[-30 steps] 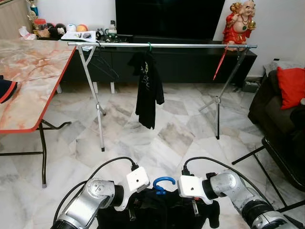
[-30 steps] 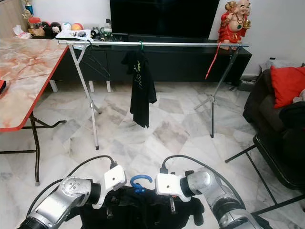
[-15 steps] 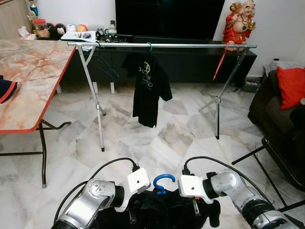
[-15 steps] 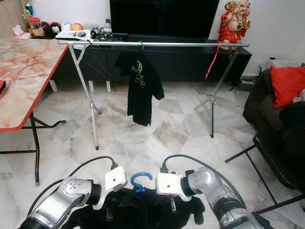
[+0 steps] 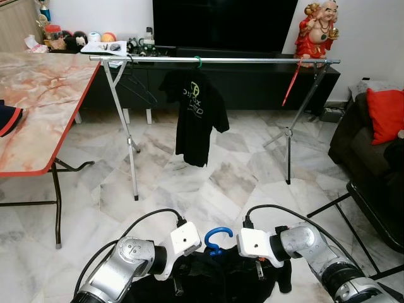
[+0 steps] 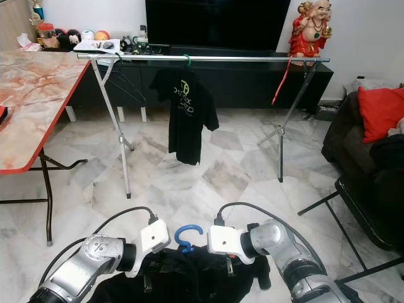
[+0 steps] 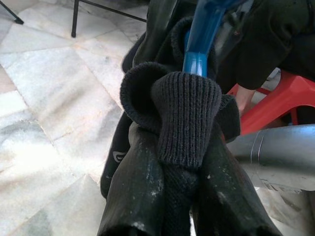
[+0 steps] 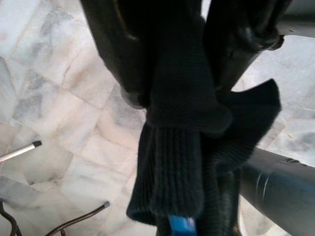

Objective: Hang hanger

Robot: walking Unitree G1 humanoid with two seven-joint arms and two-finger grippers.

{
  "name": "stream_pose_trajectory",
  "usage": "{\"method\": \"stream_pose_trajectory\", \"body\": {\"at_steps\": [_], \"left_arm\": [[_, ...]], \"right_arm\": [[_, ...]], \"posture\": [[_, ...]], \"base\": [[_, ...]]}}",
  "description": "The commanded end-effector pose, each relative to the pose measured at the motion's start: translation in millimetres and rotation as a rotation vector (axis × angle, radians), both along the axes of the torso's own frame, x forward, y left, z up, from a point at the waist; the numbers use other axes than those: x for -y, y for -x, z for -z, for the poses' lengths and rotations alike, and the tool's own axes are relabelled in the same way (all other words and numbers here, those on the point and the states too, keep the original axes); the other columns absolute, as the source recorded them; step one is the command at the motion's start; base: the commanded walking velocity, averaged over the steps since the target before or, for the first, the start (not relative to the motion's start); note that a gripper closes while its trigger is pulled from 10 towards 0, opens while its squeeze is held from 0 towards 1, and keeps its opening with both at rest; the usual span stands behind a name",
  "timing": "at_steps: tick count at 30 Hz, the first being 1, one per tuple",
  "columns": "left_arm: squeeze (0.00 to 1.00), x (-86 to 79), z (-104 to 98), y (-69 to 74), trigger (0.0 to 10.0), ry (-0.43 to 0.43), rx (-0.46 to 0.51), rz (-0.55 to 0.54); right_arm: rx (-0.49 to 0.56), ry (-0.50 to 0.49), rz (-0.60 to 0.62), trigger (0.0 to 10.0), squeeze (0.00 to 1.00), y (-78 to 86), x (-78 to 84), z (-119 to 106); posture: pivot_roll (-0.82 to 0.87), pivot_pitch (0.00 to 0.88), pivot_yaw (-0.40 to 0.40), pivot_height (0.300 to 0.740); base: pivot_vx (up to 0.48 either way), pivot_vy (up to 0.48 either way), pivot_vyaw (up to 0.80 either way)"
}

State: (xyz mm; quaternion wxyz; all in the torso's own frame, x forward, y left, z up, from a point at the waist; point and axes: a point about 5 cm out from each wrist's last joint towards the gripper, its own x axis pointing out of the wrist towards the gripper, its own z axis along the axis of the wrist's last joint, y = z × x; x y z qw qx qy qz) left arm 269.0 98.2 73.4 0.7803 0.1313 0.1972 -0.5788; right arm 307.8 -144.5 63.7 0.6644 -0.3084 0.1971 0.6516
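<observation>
The blue hanger (image 5: 218, 238) is plastic with a rounded open hook, and it carries a black garment (image 5: 218, 285) with ribbed knit edging, bunched dark and low between the two arms, well in front of the clothes rail (image 5: 214, 60) and well below its level. To the left of the hanger's hook, the left gripper (image 7: 183, 206) has its two black fingers pressed onto a fold of the ribbed knit, the hanger's blue stem rising just past the pinched cloth. To the right of the hook, the right gripper (image 8: 179, 73) likewise pinches a thick wad of the same garment between its fingers, with a small piece of the blue plastic showing beneath the cloth. Beyond the hanger, the long silver rail stands on crossed legs over the marble floor (image 5: 208, 183); a bare wire hanger (image 5: 136, 85) hangs near its left end, a black T-shirt (image 5: 197, 117) with a pale print hangs on a green hook near the middle, and a red strap (image 5: 291, 82) dangles near its right end. Left of the rail stands a marble-patterned table (image 5: 38, 101) with a red edge; right of it sits a dark sofa with a red cushion (image 5: 386, 113).
</observation>
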Motion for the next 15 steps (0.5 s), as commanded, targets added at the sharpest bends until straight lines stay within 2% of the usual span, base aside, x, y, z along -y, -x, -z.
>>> {"method": "stream_pose_trajectory", "body": {"at_steps": [1,7,9,15], "left_arm": [[0.00,-4.3,-2,-4.2,0.0,-0.001,0.023,-0.031],[0.00,-12.0,6,-7.4,0.0,-0.076,0.050,-0.062],[0.00,-19.0,10,-13.9,0.0,-0.091,0.083,-0.144],[0.00,-28.0,17,-18.8,0.0,-0.117,0.107,-0.232]], "right_arm": [[-0.011,-0.003,-0.010,10.0,1.00,-2.1,3.0,-5],[-0.033,0.013,-0.026,10.0,1.00,-0.3,6.0,-4],[-0.041,0.024,-0.034,10.0,1.00,0.8,8.1,-4],[-0.056,0.030,-0.042,10.0,1.00,2.6,9.8,-3]], "posture": [[0.16,0.039,-0.087,0.740],[0.16,0.041,-0.086,0.740],[0.16,0.041,-0.086,0.740],[0.16,0.043,-0.084,0.740]], "base": [[0.000,0.000,0.00],[0.000,0.000,0.00],[0.000,0.000,0.00],[0.000,0.000,0.00]]}}
